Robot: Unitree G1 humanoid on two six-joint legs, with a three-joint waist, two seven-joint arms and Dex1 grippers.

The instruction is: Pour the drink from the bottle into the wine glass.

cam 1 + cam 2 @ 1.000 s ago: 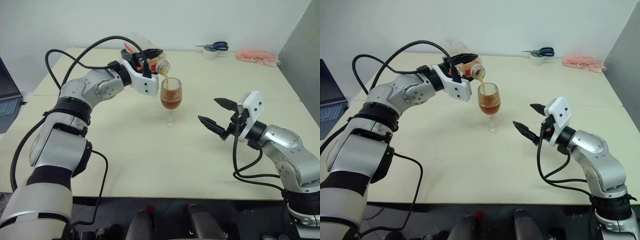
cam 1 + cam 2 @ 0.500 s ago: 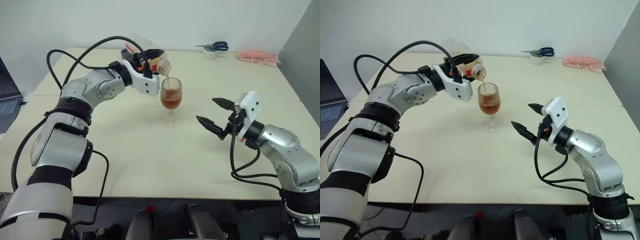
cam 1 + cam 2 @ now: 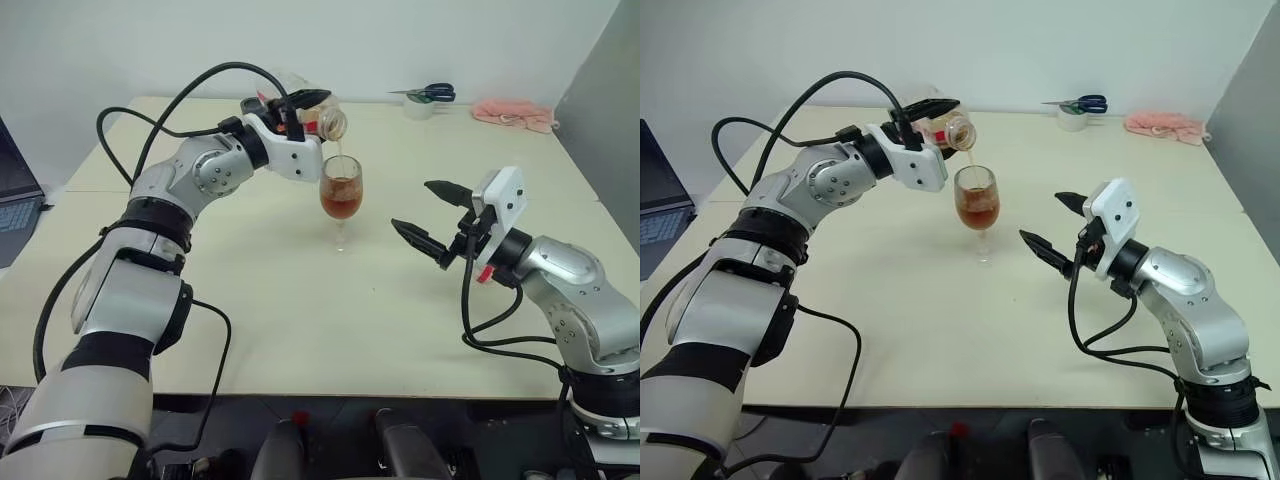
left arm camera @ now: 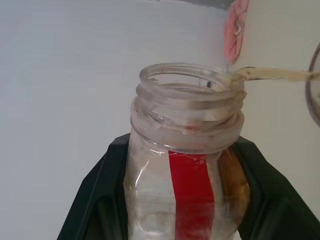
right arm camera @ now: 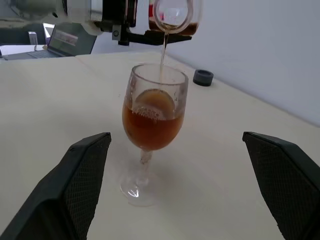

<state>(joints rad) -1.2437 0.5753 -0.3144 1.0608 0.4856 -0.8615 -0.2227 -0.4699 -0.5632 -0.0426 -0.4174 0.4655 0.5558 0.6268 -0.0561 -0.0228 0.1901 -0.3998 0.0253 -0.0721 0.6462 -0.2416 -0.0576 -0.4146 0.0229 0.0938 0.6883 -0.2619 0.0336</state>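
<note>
While clamped in the left gripper (image 3: 300, 112), the small clear plastic bottle with red label strip (image 3: 318, 121) lies near level, mouth toward the clear stemmed wine glass (image 3: 341, 197) below, trailing amber drink (image 5: 150, 128). Right gripper (image 3: 433, 214) gapes empty beside the glass.

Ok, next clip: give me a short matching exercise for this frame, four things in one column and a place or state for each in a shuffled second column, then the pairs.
Things:
1. bottle
2. wine glass
3. right gripper
4. scissors

States or places:
A. open, holding nothing, to the right of the glass
B. lying on a white roll at the far edge of the table
C. tipped over in the left gripper, a thin stream leaving its mouth
D. standing upright on the table, partly filled with amber drink

Pairs: 1-C, 2-D, 3-A, 4-B
</note>
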